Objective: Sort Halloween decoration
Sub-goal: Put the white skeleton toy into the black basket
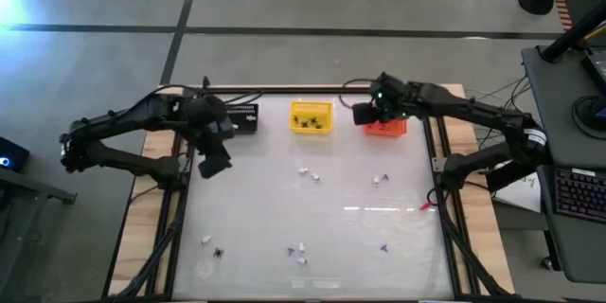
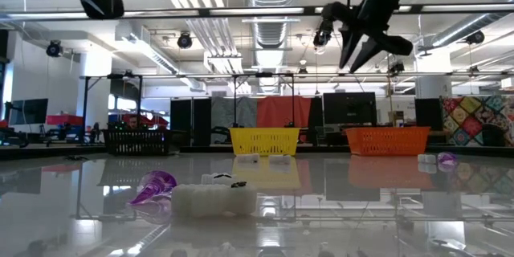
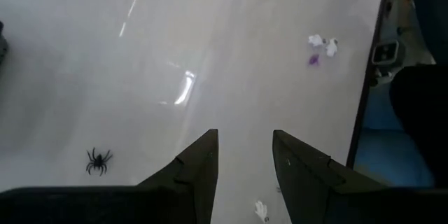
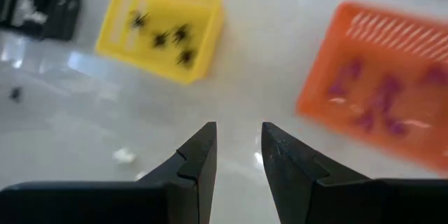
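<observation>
White table – 3 baskets, scattered trinkets.

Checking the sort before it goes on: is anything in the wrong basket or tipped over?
Nothing stands out. The yellow basket holds only black spiders, the orange basket only purple bits, and both sit upright. Loose trinkets lie unsorted on the table.

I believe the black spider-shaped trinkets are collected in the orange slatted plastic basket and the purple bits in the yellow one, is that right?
Not quite: the baskets are swapped. The right wrist view shows the black spider-shaped trinkets lying in the yellow slatted plastic basket, while the purple bits lie in the orange slatted plastic basket.
</observation>
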`<state>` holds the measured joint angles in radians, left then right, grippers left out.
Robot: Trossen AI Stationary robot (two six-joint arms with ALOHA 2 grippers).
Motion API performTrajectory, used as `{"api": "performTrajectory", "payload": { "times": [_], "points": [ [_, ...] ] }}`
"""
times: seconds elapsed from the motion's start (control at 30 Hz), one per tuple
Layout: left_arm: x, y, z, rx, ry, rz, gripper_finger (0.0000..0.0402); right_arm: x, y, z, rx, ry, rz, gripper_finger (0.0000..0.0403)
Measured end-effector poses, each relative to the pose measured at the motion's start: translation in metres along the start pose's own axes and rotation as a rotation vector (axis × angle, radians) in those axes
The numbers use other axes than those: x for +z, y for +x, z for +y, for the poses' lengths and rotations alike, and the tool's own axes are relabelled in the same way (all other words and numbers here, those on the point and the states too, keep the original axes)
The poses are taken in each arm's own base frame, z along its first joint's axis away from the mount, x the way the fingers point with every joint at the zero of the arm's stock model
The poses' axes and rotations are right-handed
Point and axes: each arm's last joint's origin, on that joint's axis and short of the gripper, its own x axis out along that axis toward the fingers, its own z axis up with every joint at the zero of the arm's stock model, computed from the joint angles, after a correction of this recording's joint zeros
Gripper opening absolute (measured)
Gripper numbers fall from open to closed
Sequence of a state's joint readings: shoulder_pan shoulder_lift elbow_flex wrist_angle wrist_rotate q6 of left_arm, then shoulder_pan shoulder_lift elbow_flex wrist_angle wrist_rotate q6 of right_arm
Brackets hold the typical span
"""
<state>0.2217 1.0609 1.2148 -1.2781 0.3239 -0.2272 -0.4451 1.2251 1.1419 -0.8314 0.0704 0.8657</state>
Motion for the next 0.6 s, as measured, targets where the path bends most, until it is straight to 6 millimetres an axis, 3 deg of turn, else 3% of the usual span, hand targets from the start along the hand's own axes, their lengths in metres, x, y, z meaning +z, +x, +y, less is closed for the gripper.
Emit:
{"api": "performTrajectory", "payload": {
  "times": [0.27,0.6],
  "points": [
    [-0.02,-0.019,-0.01,-0.035,0.107,-0.067,0.0119,-0.039,-0.005,0.029,0.049,0.012,0.044,0.0101],
    [-0.032,-0.033,-0.007,0.078,0.185,-0.167,0.0119,-0.095,-0.006,0.06,0.131,0.071,0.109,0.0093]
  ]
}}
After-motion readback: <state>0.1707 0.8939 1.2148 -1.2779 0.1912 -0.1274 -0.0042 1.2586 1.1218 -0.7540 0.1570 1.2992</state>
